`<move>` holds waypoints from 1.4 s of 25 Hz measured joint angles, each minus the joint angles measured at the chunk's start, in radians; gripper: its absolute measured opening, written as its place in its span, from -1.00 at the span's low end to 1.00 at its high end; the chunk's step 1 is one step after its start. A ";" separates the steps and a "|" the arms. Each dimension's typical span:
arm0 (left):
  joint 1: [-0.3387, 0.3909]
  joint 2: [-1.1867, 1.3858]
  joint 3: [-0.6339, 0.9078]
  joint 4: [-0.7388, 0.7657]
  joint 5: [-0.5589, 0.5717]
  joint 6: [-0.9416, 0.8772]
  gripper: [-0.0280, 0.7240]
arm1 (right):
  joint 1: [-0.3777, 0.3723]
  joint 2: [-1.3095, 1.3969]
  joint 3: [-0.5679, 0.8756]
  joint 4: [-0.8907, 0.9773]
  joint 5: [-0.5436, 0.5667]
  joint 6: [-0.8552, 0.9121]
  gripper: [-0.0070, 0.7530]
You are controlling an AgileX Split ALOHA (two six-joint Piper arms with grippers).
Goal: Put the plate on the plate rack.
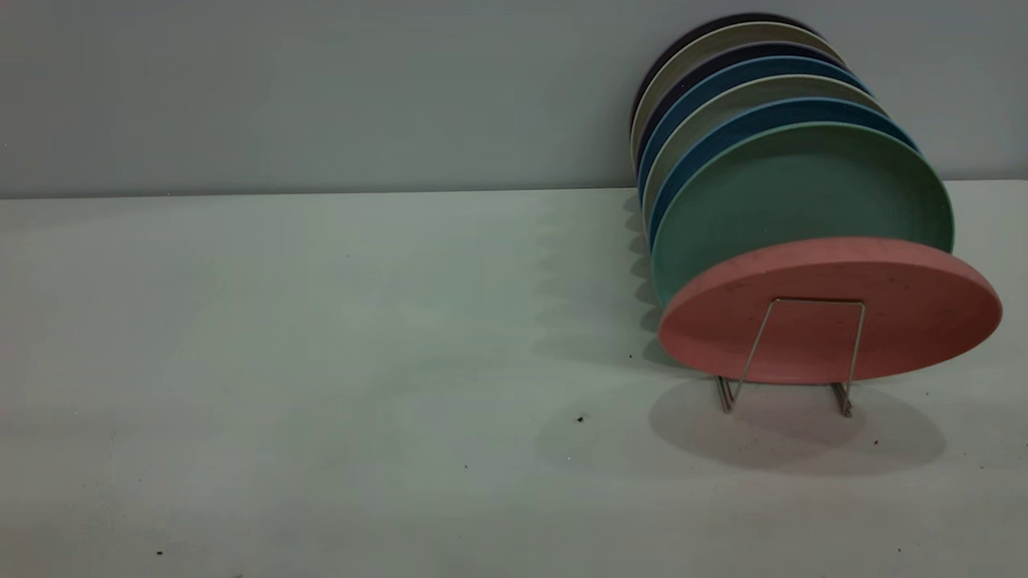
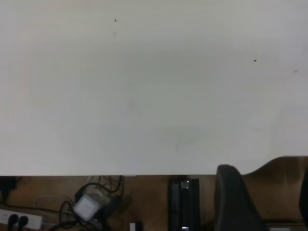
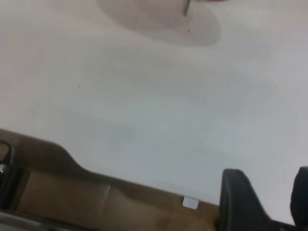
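The salmon-pink plate (image 1: 831, 309) sits at the front end of the silver wire plate rack (image 1: 854, 353), behind its front loop, tilted far back with its top face facing the camera. It stands in front of the teal-green plate (image 1: 803, 189). Neither gripper shows in the exterior view. In the left wrist view my left gripper (image 2: 269, 202) is open and empty over the table's near edge. In the right wrist view my right gripper (image 3: 269, 204) is open and empty above the table's edge, with a rack leg (image 3: 186, 6) far off.
Several blue and beige plates (image 1: 747, 88) stand upright in the rack behind the green one, near the back wall. The white table (image 1: 321, 337) stretches to the left. Below the table edge lie a power strip and cables (image 2: 86, 207).
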 joint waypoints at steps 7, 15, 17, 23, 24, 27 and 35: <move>-0.036 -0.024 0.026 -0.040 0.004 -0.006 0.07 | 0.000 -0.031 0.000 -0.001 -0.002 0.003 -0.24; -0.036 -0.127 0.026 -0.042 0.007 -0.003 0.07 | 0.000 -0.040 0.000 -0.001 -0.002 0.003 -0.24; -0.036 -0.139 0.026 -0.042 0.009 -0.003 0.07 | 0.000 -0.040 0.000 0.000 -0.002 0.002 -0.24; -0.036 -0.149 0.026 -0.042 0.009 -0.003 0.07 | 0.000 -0.040 0.000 0.000 -0.002 0.004 -0.24; -0.036 -0.149 0.026 -0.042 0.009 -0.003 0.07 | 0.000 -0.040 0.000 0.000 -0.002 0.004 -0.24; -0.036 -0.149 0.026 -0.042 0.009 -0.003 0.07 | 0.000 -0.040 0.000 0.000 -0.002 0.004 -0.24; -0.036 -0.192 0.026 -0.042 0.009 -0.003 0.07 | 0.000 -0.070 0.000 0.001 -0.002 0.004 -0.24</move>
